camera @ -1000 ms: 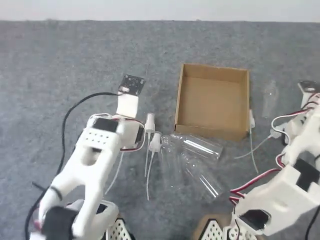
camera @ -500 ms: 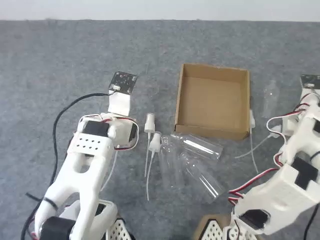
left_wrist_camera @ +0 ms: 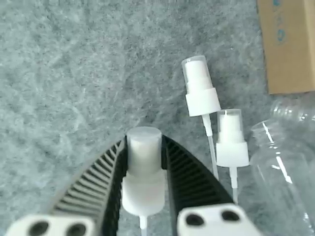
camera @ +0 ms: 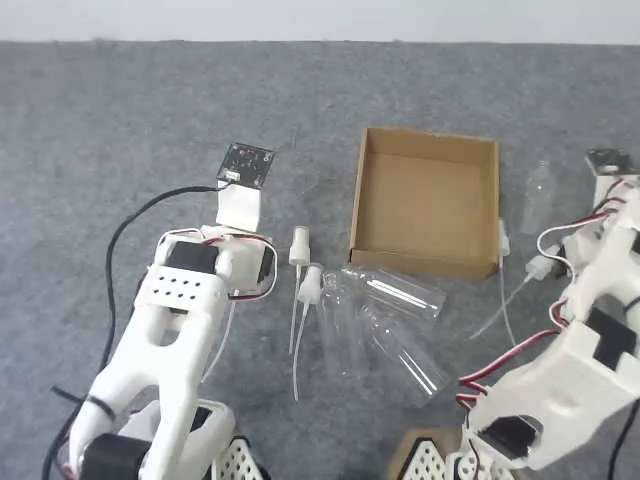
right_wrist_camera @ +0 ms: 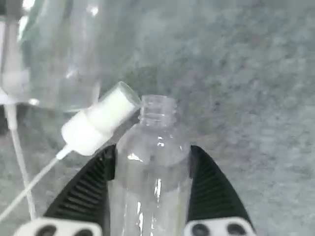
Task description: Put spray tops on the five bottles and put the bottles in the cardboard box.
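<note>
Capping was in hand: the left gripper (left_wrist_camera: 143,147) pinched a spray top (left_wrist_camera: 142,172), the right gripper (right_wrist_camera: 152,153) seemingly clamped a bottle (right_wrist_camera: 156,123), and these next needed aligning.

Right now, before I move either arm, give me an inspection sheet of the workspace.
Surface: grey carpet, flat.
Job's things: cardboard box empty; three topless bottles lying in front of it; one bottle to its right; two loose spray tops beside the pile; two other tops near the box's right front corner.
Clutter: nothing seen.
Hands: left hand shut on a spray top; right hand shut on an open-necked bottle.
Cables: black cable loops off the left arm; red and white wires on the right arm.
Surroundings: pale wall behind the carpet.
</note>
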Robot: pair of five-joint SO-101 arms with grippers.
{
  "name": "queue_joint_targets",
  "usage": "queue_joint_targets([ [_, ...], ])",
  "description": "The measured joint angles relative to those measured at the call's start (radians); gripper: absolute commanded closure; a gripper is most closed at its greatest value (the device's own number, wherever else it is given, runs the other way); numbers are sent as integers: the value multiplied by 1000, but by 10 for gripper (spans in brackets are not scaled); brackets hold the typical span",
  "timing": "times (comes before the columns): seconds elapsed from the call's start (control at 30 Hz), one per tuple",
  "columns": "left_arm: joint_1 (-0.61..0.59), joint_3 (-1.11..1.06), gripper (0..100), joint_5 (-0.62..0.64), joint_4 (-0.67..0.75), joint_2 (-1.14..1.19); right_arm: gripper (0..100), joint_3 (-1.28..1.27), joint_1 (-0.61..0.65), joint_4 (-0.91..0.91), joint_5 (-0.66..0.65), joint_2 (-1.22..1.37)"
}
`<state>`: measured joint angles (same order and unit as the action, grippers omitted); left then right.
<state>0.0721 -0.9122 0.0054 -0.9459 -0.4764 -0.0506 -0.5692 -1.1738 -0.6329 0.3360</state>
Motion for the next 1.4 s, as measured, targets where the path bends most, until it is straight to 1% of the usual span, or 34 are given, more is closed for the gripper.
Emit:
queue_joint_targets([
  [0.2, 0, 0, 988, 0, 0, 0, 993, 180, -9, -140, -11, 2],
  [0.3, 0, 0, 988, 0, 0, 0, 993, 221, -9, -195, -21, -5],
  [0.4, 0, 0, 988, 0, 0, 0, 993, 224, -12, -224, -84, -28],
  [0.47, 0, 0, 988, -3, 0, 0, 992, 213, -37, -226, -120, -46],
  [0.6, 0, 0, 988, -3, 0, 0, 983, 95, -143, -106, -147, -48],
  [0.67, 0, 0, 988, -3, 0, 0, 935, 37, -180, -40, -152, -48],
  [0.77, 0, 0, 988, -5, 0, 0, 848, 2, -181, 3, -153, -8],
  [0.83, 0, 0, 988, -5, 0, 0, 810, -2, -180, 9, -155, 12],
  [1.13, 0, 0, 988, -5, 0, 0, 746, -15, -184, 9, -157, 48],
  [1.27, 0, 0, 988, -5, 0, 0, 773, -17, -184, -6, -157, 48],
  [1.4, 0, 0, 988, -5, 0, 0, 900, -17, -184, -11, -157, 48],
])
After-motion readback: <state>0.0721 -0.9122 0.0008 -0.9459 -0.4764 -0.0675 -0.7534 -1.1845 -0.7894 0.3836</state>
